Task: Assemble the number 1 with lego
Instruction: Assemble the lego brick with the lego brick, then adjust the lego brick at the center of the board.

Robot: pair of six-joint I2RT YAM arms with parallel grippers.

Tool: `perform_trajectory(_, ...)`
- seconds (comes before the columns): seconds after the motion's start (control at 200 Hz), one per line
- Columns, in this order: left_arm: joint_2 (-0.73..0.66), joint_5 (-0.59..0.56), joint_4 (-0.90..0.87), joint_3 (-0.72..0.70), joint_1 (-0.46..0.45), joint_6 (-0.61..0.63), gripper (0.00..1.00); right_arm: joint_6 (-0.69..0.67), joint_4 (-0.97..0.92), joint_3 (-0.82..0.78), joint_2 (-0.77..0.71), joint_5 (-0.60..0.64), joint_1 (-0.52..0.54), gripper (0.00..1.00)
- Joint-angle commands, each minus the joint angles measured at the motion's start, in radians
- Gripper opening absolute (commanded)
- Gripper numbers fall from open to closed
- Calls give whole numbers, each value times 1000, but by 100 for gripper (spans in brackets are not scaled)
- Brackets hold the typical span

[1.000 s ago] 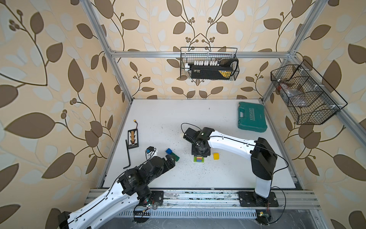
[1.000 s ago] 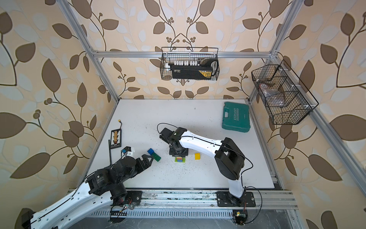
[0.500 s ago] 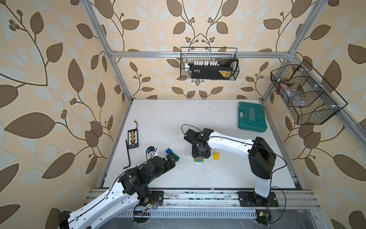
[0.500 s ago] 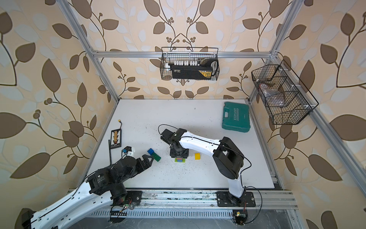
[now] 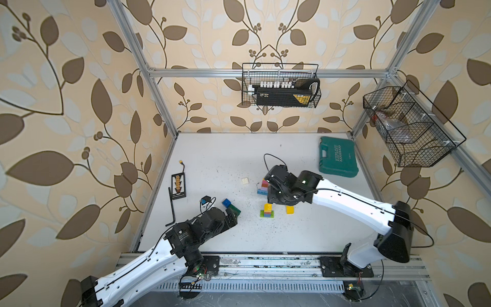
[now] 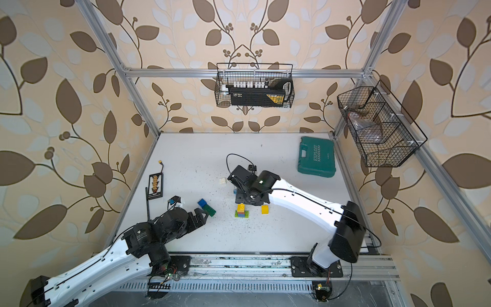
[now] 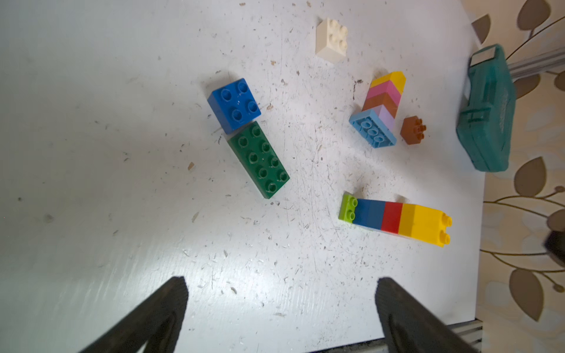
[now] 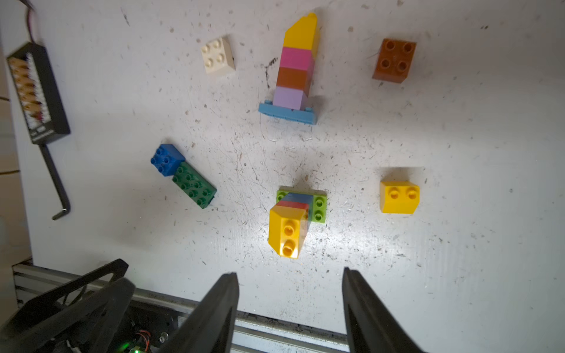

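From where I stood, the far left of the table (image 5: 212,148) held a small black connector board and a hex key (image 5: 172,207). Just right of it, low in a top view, the left gripper (image 7: 281,284) hung with its jaws spread wide and nothing between them. Its tips were close to the green brick (image 5: 235,208), a long one lying end to end against the square blue brick (image 5: 226,202).

Further right and higher up sat a lone white brick (image 5: 245,181). Next came the pastel tower (image 5: 263,186) of yellow, pink, brown and lilac on a light blue base. It seemed to lie on its side, since the left wrist view showed the base's underside.

Below it in the picture stood the upright stack (image 5: 267,210): a lime base, then blue, red and yellow, with a sloped yellow piece on top. The right gripper (image 8: 289,273) hovered close over it with its jaws parted, empty and not touching the bricks. The stack's top showed just above the gap between the fingers in that wrist view.

I took the capping of this stack to be the step in hand, with the figure nearly or fully built. The next move, I thought, called for a clean withdrawal straight off the stack, because a sideways brush could tip so narrow a column.

To the right lay a loose yellow brick (image 5: 290,209), near the stack but apart from it. A brown brick (image 8: 394,60) showed only in the wrist views. The teal case (image 5: 338,157) sat well off at the upper right.
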Motion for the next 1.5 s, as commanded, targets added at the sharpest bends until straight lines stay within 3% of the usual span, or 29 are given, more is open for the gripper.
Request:
perform_trajectory(0.0, 105, 72, 53, 83, 8, 76, 99, 20, 8, -155, -131, 132, -19, 73)
perform_trajectory(0.07, 205, 85, 52, 133, -17, 90, 99, 43, 43, -274, -252, 151, -47, 84)
perform_trajectory(0.13, 289, 31, 46, 186, -95, 87, 99, 56, 86, -374, -354, 129, -80, 90)
perform_trajectory(0.26, 462, -143, 10, 319, -271, 46, 99, 54, 192, -551, -536, 57, -139, 96)
perform_trajectory(0.425, 662, -280, 22, 439, -377, -49, 99, 27, 204, -608, -609, -1, -180, 99)
perform_trajectory(0.525, 752, -335, -8, 521, -381, -91, 99, 11, 208, -610, -592, -38, -181, 98)
perform_trajectory(0.65, 836, -340, 49, 587, -383, -29, 99, 3, 233, -627, -555, -90, -181, 98)
perform_trajectory(0.8, 951, -380, -58, 664, -379, -71, 99, -18, 255, -643, -537, -116, -181, 97)
perform_trajectory(1.05, 990, -256, 35, 606, -275, -24, 99, -52, 271, -640, -555, -122, -184, 97)
perform_trajectory(1.255, 1043, -179, 102, 627, -237, 71, 89, -70, 265, -650, -560, -121, -189, 97)
perform_trajectory(1.495, 1144, -166, 34, 719, -234, 99, 78, -73, 260, -663, -570, -133, -196, 97)
